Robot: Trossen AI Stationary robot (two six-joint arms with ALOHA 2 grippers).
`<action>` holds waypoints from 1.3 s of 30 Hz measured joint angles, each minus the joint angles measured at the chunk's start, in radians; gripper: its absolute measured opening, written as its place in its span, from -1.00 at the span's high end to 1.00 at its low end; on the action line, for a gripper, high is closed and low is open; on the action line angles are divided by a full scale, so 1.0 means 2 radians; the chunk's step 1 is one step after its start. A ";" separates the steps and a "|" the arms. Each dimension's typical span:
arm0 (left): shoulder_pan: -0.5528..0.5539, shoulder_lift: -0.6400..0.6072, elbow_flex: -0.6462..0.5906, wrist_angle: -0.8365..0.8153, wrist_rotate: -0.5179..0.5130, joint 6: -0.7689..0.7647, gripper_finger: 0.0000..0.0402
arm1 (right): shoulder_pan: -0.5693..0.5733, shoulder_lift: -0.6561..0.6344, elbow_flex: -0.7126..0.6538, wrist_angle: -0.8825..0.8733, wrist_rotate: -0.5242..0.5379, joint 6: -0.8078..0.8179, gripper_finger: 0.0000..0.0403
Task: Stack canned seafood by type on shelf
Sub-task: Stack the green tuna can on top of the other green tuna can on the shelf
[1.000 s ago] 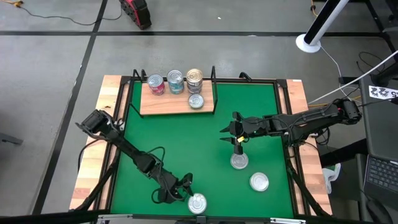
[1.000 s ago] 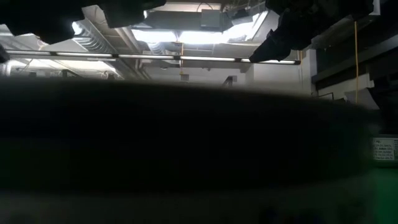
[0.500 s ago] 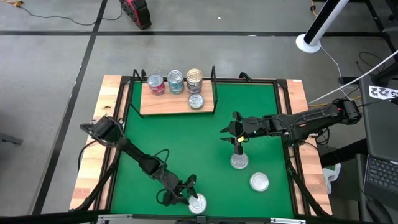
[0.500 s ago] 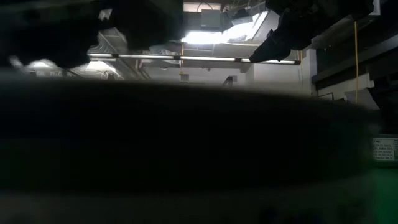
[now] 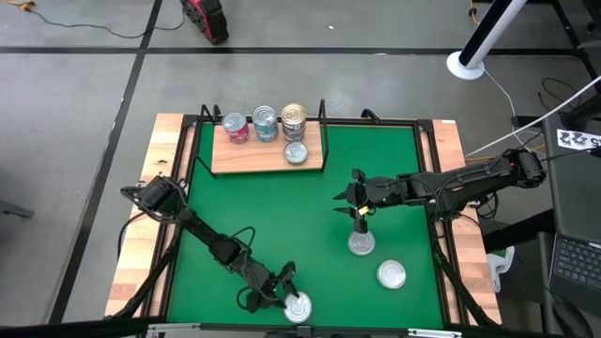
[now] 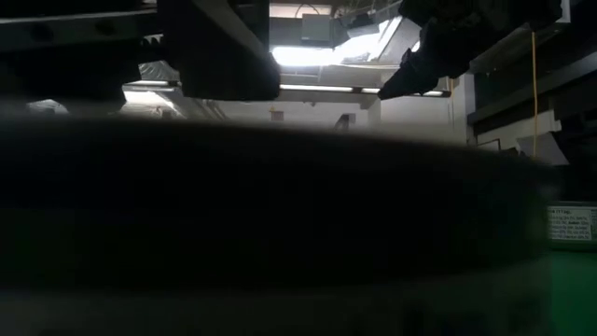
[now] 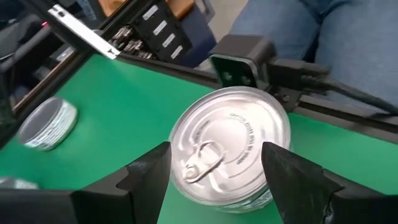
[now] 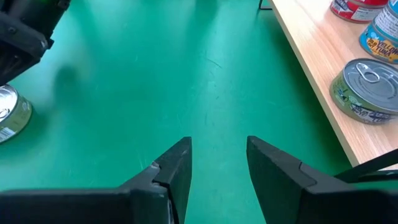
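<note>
Green mat [image 5: 282,216]; light-brown wooden shelf [image 5: 249,158]; silver-lidded tins [image 5: 298,307]; red-labelled tin [image 5: 236,128], blue-teal one [image 5: 266,123], gold-tan one [image 5: 294,120]; dark arms; pale wooden worktop [image 5: 141,244].

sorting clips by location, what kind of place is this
Probably a robotics lab or workshop, not a shop: a green mat on a framed table, bare concrete floor with loose cables, and exposed ceiling ducts with strip lights.
</note>
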 joint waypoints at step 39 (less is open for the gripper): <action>-0.010 -0.012 0.000 -0.090 0.003 0.075 -0.02 | 0.000 0.000 0.000 -0.006 0.000 0.000 0.25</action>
